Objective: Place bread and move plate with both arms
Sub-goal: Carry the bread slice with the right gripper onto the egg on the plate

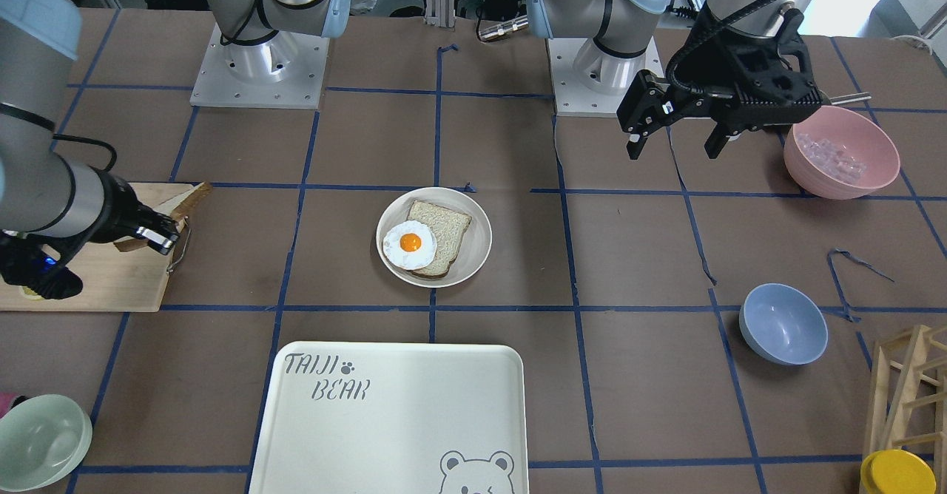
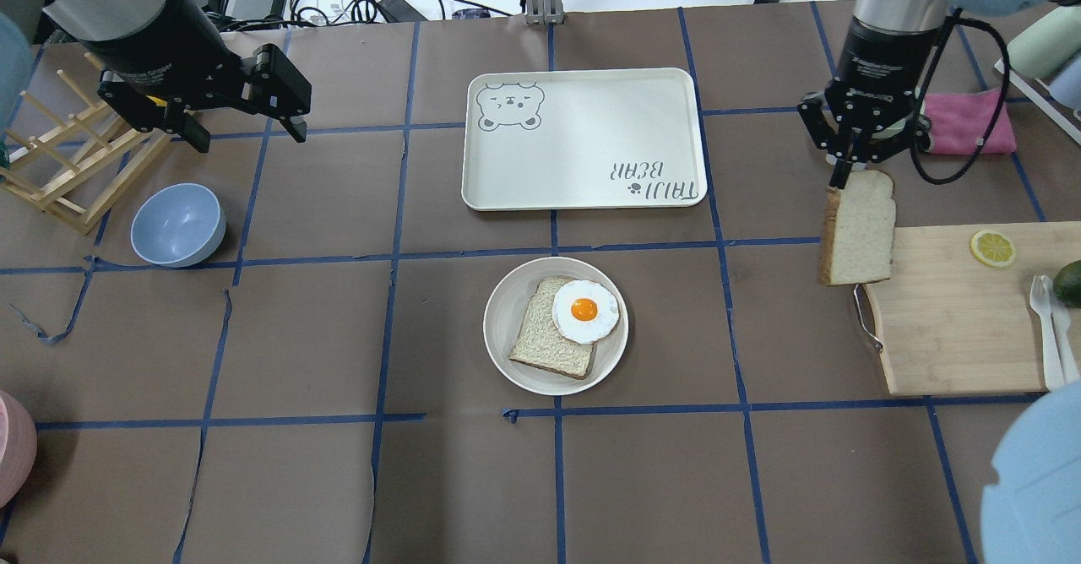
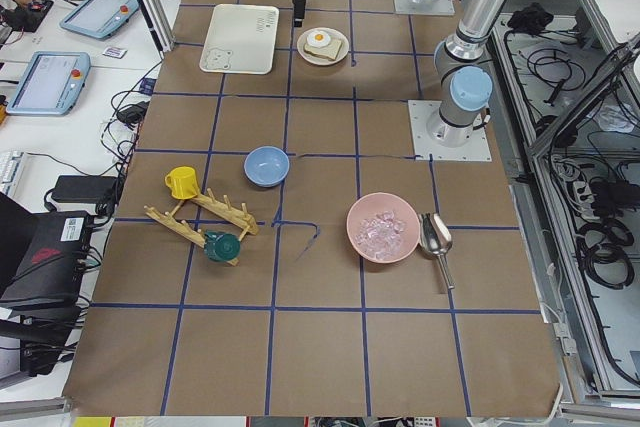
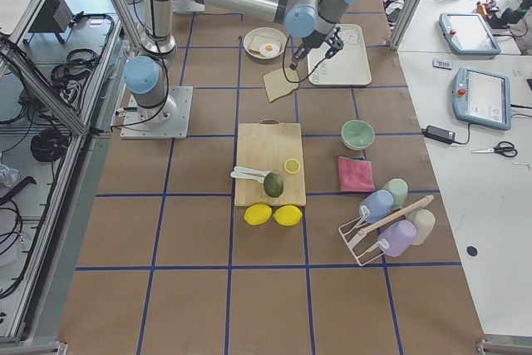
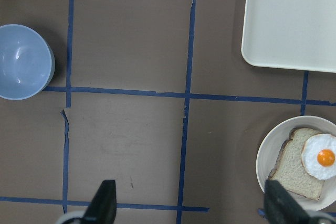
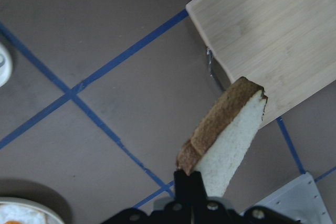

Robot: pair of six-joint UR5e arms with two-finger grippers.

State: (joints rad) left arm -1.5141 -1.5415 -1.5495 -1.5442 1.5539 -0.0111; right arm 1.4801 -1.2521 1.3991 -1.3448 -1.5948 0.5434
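Observation:
My right gripper (image 2: 844, 177) is shut on the top edge of the bread (image 2: 859, 226), a pale slice with a dark brown crust. The bread hangs upright in the air over the left end of the wooden cutting board (image 2: 954, 319). In the right wrist view the bread (image 6: 231, 140) hangs from the shut fingers (image 6: 191, 182). The round cream plate (image 2: 507, 353) sits at the table's middle, with a tanner slice (image 2: 545, 340) and a fried egg (image 2: 584, 311) on it. My left gripper (image 2: 249, 129) is open and empty, raised at the far left, well away from the plate (image 5: 262, 166).
The white bear-printed tray (image 2: 583, 138) lies beyond the plate. A blue bowl (image 2: 177, 225) and a wooden rack (image 2: 59, 167) are under my left arm. A lemon slice (image 2: 992, 247) and white cutlery (image 2: 1047, 328) lie on the board. A pink bowl (image 1: 843, 154) stands near my left base.

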